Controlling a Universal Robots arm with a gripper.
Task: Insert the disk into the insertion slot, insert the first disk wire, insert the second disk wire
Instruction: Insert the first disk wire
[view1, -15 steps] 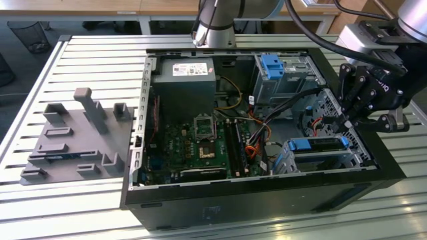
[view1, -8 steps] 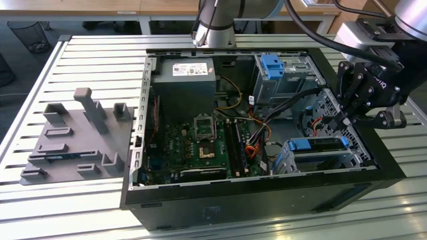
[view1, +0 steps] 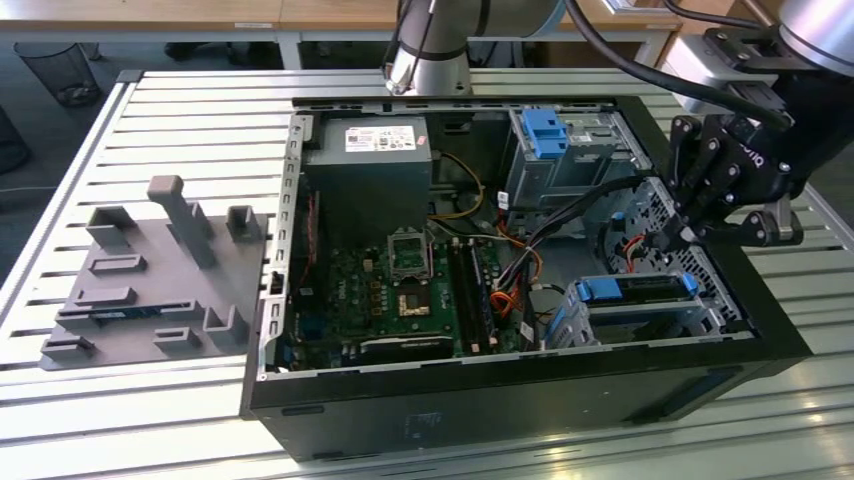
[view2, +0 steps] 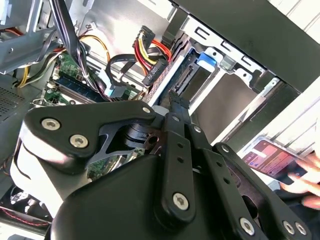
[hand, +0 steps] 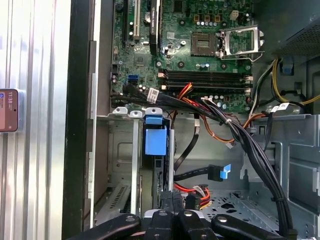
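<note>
The disk (view1: 635, 288), silver in a bright blue carrier, lies inside the insertion slot (view1: 647, 318), a low perforated metal cage at the case's front right corner. In the first wrist view the blue carrier (hand: 154, 135) sits between the slot's walls (hand: 125, 150). My black gripper (view1: 670, 235) hangs just behind the disk's rear end with its fingers (hand: 172, 202) pressed together, and I see nothing between them. A black connector on red and yellow wires (view2: 155, 70) lies loose right beside the fingertips (view2: 174, 102). A blue-tipped disk wire (hand: 221, 172) lies free on the case floor nearby.
A taller grey cage with a blue latch (view1: 547, 130) stands behind the slot. Thick black cable bundles (hand: 250, 145) cross over the motherboard (view1: 400, 290) towards it. A grey fixture block (view1: 147, 270) lies on the slatted table. A hand (view2: 305, 182) holds a phone (view2: 270, 157) beside the case.
</note>
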